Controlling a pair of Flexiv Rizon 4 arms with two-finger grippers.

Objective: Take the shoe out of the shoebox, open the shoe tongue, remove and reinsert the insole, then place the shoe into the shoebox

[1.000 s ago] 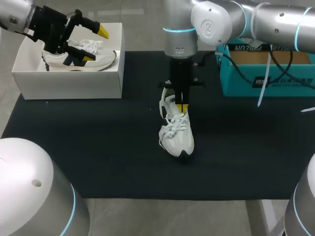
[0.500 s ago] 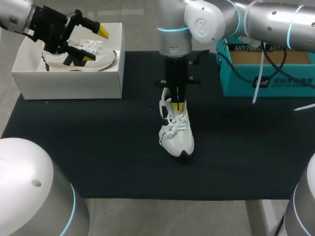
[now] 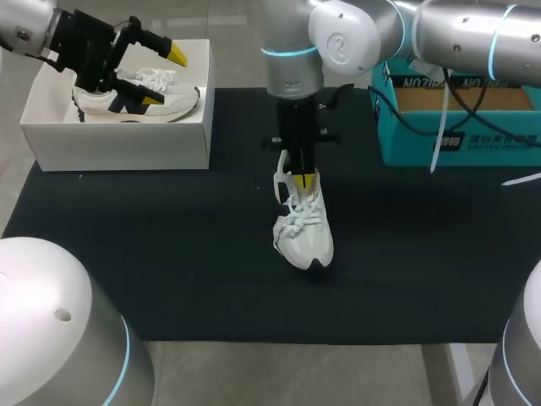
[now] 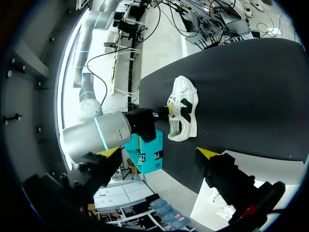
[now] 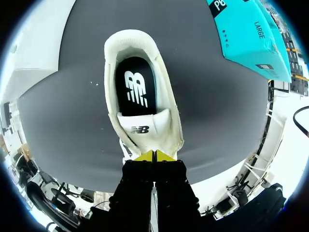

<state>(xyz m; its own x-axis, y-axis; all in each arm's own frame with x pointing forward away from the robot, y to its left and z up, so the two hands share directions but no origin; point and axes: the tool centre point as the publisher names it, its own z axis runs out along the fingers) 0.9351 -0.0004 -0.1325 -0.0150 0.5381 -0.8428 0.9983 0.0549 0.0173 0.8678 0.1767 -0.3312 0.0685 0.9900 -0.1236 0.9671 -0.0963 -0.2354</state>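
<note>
The shoe (image 3: 303,224) stands on its sole at the middle of the bench (image 3: 169,254), toe to 6 o'clock and heel to 12. The right tool (image 3: 305,179) comes straight down on it, tips closed together past the upper edge of the tongue (image 5: 145,131), toward the laces. I cannot tell whether any fabric is caught between them. The main risk is a thin hold: with the tongue's upper edge outside the tips, a pull toward the toe could slip free and let the tongue spring back over the insole (image 5: 136,87). The laces look knotted, so the tongue may not give much. A harder pull would then likely tilt the shoe or drag it along the bench, since nothing braces it. The left tool (image 4: 158,153) hangs wide open and empty over the shoebox (image 3: 118,135) at 10 o'clock, well apart, above a second shoe (image 3: 135,100). If the shoe topples, the opening turns sideways and the insole gets harder to reach. A slide toward 2 o'clock could bring it against the teal box (image 3: 456,135).
</note>
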